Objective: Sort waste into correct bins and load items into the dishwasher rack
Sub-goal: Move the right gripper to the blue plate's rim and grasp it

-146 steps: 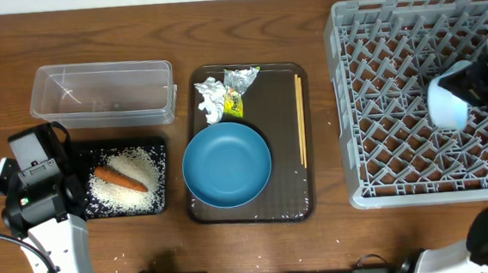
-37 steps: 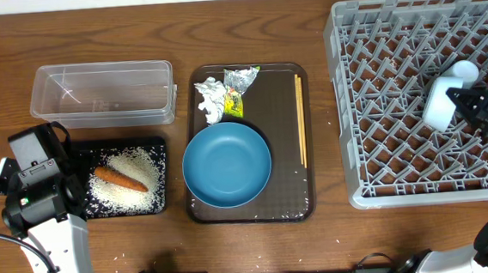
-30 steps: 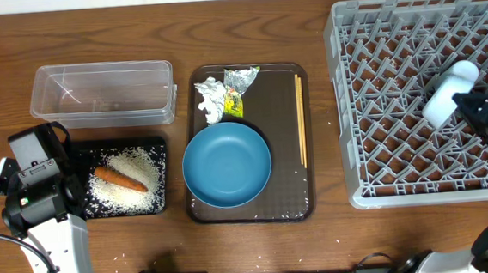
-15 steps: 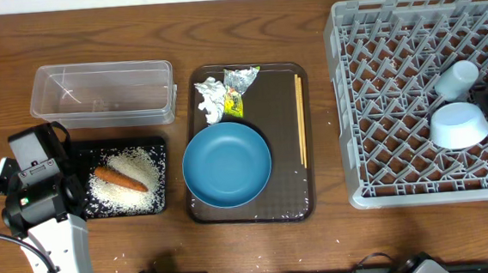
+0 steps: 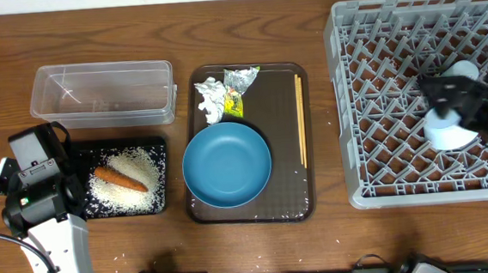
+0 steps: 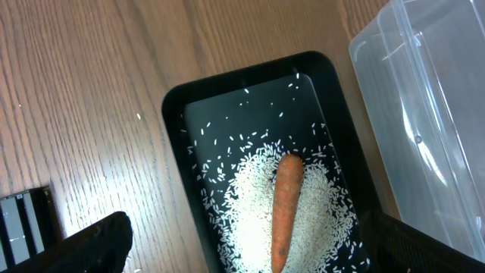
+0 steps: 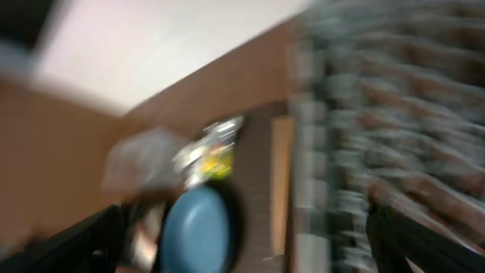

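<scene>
Grey plastic pegs fill the dishwasher rack (image 5: 376, 58) at the right of the table (image 5: 133, 32). The small light-blue bowl (image 5: 449, 135) sits among them, pale and glossy, partly hidden under the right arm. The small white cup (image 5: 463, 71) lies just beyond it. The right claw (image 7: 244, 227) hangs over that spot. Its wrist view is smeared by motion, yet the two dark fingers stand wide apart with nothing between them.

On the dark brown serving tray (image 5: 275, 91) the large blue bowl (image 5: 227, 164) rests mouth up, a smooth, even blue. The thin wooden chopsticks (image 5: 301, 132) lie side by side along the tray's right edge. Crumpled white paper (image 5: 210, 99) and the crinkled silver-and-yellow foil wrapper (image 5: 240, 83) touch at the far end.

The shallow black tray (image 6: 220, 125) holds a heap of white rice grains (image 6: 250, 189), with stray grains scattered around it, and the small orange carrot (image 6: 284, 201) lies on top. The left claw (image 6: 248, 224) hovers above it, spread wide and holding nothing. The clear tub (image 5: 103, 93) stands just behind the black tray.
</scene>
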Robot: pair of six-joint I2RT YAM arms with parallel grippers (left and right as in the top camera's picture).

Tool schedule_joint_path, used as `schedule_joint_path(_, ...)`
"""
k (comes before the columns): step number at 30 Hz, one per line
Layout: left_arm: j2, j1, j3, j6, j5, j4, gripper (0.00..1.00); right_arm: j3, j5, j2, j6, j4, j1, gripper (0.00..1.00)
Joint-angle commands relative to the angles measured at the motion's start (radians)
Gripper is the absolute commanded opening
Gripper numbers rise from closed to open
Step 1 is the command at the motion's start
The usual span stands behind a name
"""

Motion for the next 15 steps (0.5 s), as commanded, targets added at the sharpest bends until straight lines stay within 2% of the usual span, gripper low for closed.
schedule_joint_path(1,-0.006,0.005,0.012,-0.013,-0.009,-0.006,0.98,0.015,-0.092,-0.008,-0.082,0.057,0.180,0.99)
schedule_joint_path(3,-0.006,0.005,0.012,-0.013,-0.009,-0.006,0.98,0.015,0.057,-0.002,-0.047,0.082,0.296,0.99)
schedule_joint_path(8,-0.006,0.005,0.012,-0.013,-0.009,-0.006,0.98,0.015,0.629,0.034,0.117,0.113,0.682,0.99)
schedule_joint_path(12,-0.006,0.005,0.012,-0.013,-0.008,-0.006,0.98,0.015,0.858,0.106,0.141,0.176,0.968,0.99)
schedule_joint_path(15,-0.006,0.005,0.012,-0.013,-0.009,-0.006,0.98,0.015,0.945,0.195,0.158,0.237,1.117,0.99)
